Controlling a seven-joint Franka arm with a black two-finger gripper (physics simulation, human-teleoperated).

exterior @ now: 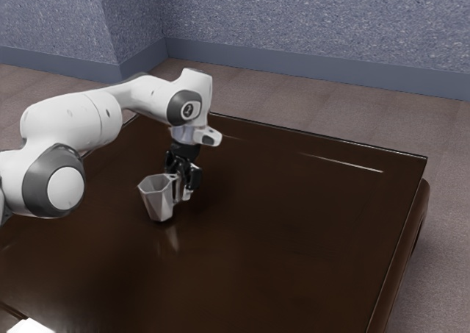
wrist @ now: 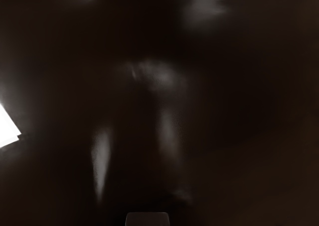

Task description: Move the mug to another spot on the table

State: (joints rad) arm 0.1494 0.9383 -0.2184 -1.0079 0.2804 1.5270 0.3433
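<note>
A: Starting with the exterior view. Holding anything?

B: Pinching the mug (exterior: 157,198) with the gripper (exterior: 184,184), by the look of it. Reaching in from straight above at the mug's 3 o'clock side. Straddling the wall there with narrowly parted fingers (exterior: 193,180), seemingly one inside the rim and one outside.

A: Sitting where?

B: Standing upright on the dark surface (exterior: 294,223), toward 9 o'clock from its middle, or hovering just off it. Not managing to tell which.

A: Getting anywhere with the task?

B: Judging the grasp as made and the carrying as not yet begun. Leaving the lift, the shift to a new spot and the release to be done. Seeing plenty of bare surface toward 3 and 5 o'clock.

A: Counting what?

B: Counting one arm (exterior: 95,116), one gripper, one mug and one surface. Adding one white object (exterior: 16,324) far off at 7 o'clock from the mug.

A: Moving on to the wrist view?

B: Looking down on dark, glossy surface with faint pale reflections. Picking out one small grey patch (wrist: 147,219) just under the hand, probably part of the mug. Also picking out one white patch well off to the side, likely that same white object.
</note>
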